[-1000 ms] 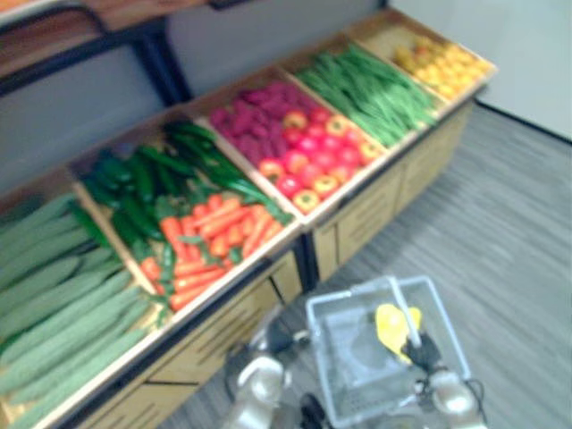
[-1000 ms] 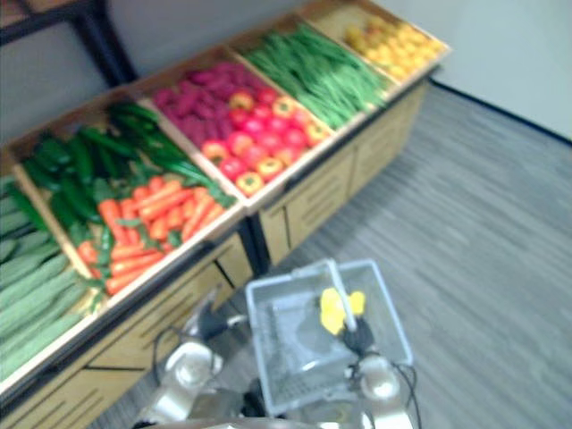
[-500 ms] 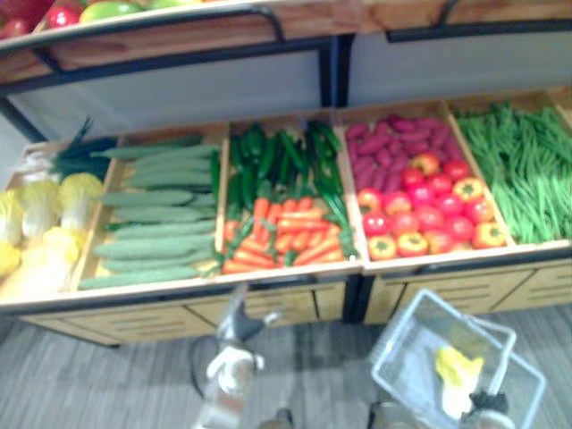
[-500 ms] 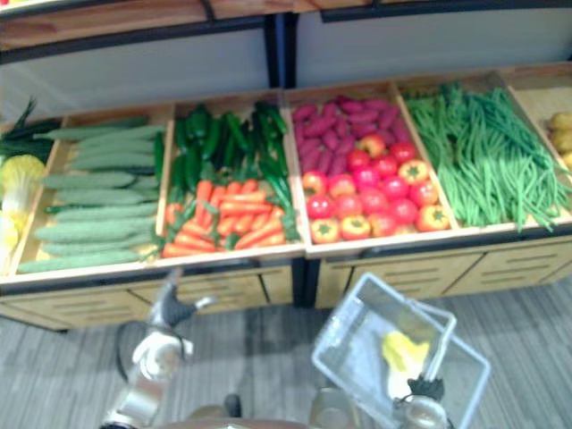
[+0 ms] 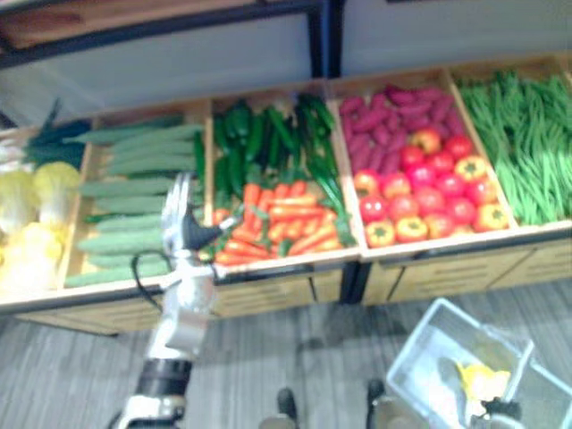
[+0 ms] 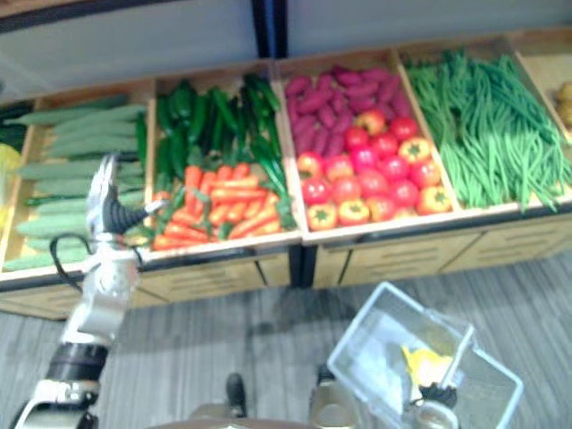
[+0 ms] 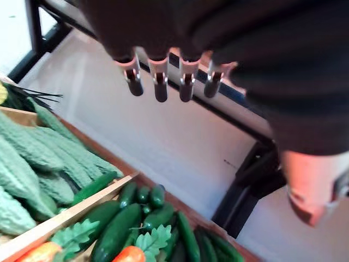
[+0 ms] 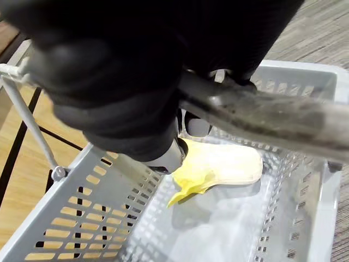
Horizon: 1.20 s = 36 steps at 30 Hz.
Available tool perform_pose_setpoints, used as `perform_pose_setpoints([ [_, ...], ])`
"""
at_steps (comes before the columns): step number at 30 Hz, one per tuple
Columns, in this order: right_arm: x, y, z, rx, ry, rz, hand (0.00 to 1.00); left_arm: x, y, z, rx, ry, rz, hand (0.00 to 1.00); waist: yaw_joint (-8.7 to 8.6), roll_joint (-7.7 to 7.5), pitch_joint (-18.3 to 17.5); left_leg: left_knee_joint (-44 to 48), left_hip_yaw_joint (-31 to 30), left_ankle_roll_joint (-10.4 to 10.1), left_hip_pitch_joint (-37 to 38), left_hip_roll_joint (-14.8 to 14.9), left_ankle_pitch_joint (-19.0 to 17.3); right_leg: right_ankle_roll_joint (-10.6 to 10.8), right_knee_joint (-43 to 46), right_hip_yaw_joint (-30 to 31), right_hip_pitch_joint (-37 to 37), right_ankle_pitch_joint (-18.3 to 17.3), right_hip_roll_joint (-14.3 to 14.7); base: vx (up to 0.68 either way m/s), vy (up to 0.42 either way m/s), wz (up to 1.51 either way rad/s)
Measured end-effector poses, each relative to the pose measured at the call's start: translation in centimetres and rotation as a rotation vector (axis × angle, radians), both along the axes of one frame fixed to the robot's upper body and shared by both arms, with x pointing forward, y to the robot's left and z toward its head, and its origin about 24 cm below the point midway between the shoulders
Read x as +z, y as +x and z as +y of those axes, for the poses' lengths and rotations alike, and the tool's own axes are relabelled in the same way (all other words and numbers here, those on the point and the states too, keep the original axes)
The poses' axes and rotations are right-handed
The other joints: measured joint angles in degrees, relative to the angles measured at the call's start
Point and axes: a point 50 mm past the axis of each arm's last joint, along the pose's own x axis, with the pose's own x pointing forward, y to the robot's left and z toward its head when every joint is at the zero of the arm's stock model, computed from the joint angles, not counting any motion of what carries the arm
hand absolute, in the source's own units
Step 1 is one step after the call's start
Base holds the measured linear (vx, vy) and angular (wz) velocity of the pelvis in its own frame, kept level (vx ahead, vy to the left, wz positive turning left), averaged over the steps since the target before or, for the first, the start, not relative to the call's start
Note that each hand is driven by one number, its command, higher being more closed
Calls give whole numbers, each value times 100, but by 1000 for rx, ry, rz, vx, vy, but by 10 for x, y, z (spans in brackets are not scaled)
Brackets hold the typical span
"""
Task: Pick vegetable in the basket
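Note:
A clear grey plastic basket (image 6: 365,338) hangs at the lower right, over the floor in front of the stand. Inside lies one pale yellow leafy vegetable (image 8: 223,164), also visible as a yellow patch (image 5: 483,382). My right hand (image 8: 109,82) is shut on the basket's handle (image 8: 262,117). My left hand (image 5: 183,223) is raised over the front edge of the stand, between the green gourds (image 5: 134,188) and the carrots (image 5: 286,223). Its fingers (image 7: 159,82) are straight and hold nothing. Dark green cucumbers (image 7: 117,229) lie below them.
The wooden stand (image 5: 268,290) runs across the view in bins: yellow cabbages (image 5: 36,197), gourds, dark green vegetables (image 5: 268,143) above carrots, purple tubers (image 5: 393,116) above tomatoes (image 5: 429,188), green beans (image 5: 527,143). A shelf with a black frame (image 5: 326,36) stands above. Grey floor lies in front.
The camera has swung, so the whole picture has shifted. My left hand has risen from below the stand's front up to the bin edge. The basket stays in my right hand.

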Motion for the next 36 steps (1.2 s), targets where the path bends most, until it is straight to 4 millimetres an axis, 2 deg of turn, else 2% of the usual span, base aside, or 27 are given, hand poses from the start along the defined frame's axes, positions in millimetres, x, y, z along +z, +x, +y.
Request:
perform_pose_setpoints([
  [4,7,19,1,9,-13,-57,100,28,27,0,-7,100,-24,0,-45,-9,355,-60,403,43,-333,16,51,21,-362,343,-362,376,105,-71,22,-47],
  [5,11,29,3,15,-13,-88,100,37,33,3,15,144,-27,0,-148,-26,553,-75,500,57,-355,3,62,18,-475,440,-425,495,117,-3,25,-50],
  [9,20,45,9,27,-30,-162,100,54,50,8,51,240,-5,0,-246,-77,875,-74,749,57,-525,-6,65,-4,-480,673,-725,617,156,51,4,-28],
  [15,35,63,15,75,-71,-257,100,62,65,8,66,352,53,0,-288,-102,1198,-23,1083,57,-656,-2,65,-46,-476,905,-936,659,159,41,3,-18],
  [19,46,79,23,113,-83,-328,100,75,77,8,83,393,71,0,-310,-152,1424,66,1253,57,-925,32,65,-71,-443,994,-1260,711,188,4,-12,-10],
  [20,47,80,24,116,-85,-338,100,80,78,8,92,401,55,100,-301,-151,1428,64,1278,57,-976,39,65,-78,-440,1005,-1321,728,197,-11,-17,-8],
  [25,57,95,36,129,-67,-423,100,120,82,15,162,463,-26,100,-271,-192,1505,64,1567,68,-1242,92,68,-44,-474,1134,-1609,831,213,-31,-8,-12],
  [29,60,98,41,140,-64,-442,100,136,85,10,178,483,-53,100,-264,-235,1529,88,1823,73,-1224,108,27,-14,-495,1205,-1608,856,196,1,2,-8],
  [34,66,96,42,153,-79,-469,100,141,88,1,169,497,-50,100,-219,-237,1531,216,2103,79,-1162,157,35,-12,-494,1192,-1517,856,177,51,-3,3],
  [36,67,92,41,156,-88,-474,100,132,92,-6,145,500,-6,100,-146,-225,1542,256,2147,79,-1003,186,35,-10,-493,1153,-1313,854,177,66,-9,7],
])
